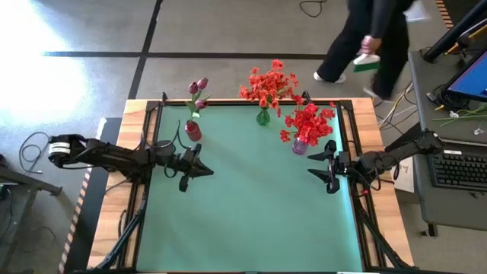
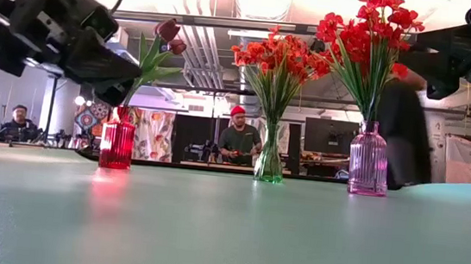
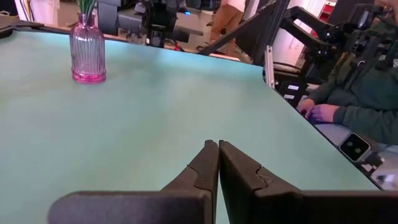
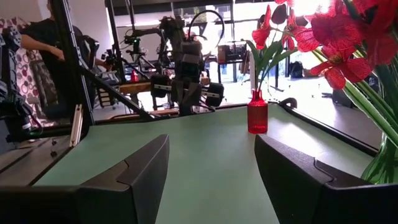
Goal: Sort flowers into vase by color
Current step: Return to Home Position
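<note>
Three vases stand along the far part of the green mat (image 1: 243, 221). A red vase (image 1: 193, 131) holds dark magenta tulip buds (image 1: 198, 90). A green vase (image 1: 262, 117) holds orange-red sprays (image 1: 269, 81). A pink ribbed vase (image 1: 301, 145) holds bright red clusters (image 1: 309, 122). My left gripper (image 1: 207, 171) hovers shut over the mat, just near of the red vase (image 2: 116, 145). My right gripper (image 1: 313, 164) hovers open, right of the pink vase (image 2: 369, 162) and slightly nearer. No loose flower shows on the mat.
A black frame (image 1: 346, 122) borders the mat on a wooden table. A person (image 1: 373, 38) walks past the far right corner. Other people sit in the room beyond, one by the table edge (image 3: 360, 106). The mat's near half (image 1: 243, 236) lies bare between the arms.
</note>
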Robot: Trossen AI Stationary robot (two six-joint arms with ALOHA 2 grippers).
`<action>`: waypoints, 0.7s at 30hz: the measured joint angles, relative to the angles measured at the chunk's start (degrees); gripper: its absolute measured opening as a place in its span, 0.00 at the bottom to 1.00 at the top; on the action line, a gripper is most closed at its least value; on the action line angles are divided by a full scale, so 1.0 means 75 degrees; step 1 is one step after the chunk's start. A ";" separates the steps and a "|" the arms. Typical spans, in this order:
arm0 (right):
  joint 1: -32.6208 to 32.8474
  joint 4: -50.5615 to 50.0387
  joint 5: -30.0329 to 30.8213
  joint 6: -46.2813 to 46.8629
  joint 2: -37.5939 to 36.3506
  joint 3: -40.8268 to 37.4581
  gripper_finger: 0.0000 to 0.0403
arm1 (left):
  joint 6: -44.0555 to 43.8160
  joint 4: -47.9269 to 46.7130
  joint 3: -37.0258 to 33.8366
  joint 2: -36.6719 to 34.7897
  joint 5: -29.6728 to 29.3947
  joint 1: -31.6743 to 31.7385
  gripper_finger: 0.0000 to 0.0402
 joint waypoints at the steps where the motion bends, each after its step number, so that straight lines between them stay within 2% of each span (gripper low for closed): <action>1: 0.0000 -0.0002 0.0000 0.0000 0.0000 0.0000 0.57 | 0.0002 0.0003 0.0107 0.0093 -0.0003 -0.0002 0.00; 11: 0.0000 -0.0002 -0.0002 0.0000 0.0003 0.0000 0.57 | -0.0001 -0.0007 0.1710 0.1320 0.0000 0.0000 0.00; 17: 0.0000 0.0001 -0.0002 0.0000 0.0003 0.0000 0.57 | 0.0002 -0.0004 0.3378 0.2443 0.0000 -0.0002 0.00; 21: 0.0000 0.0001 -0.0002 0.0000 0.0003 0.0000 0.57 | 0.0002 -0.0001 0.4847 0.3380 0.0003 -0.0003 0.00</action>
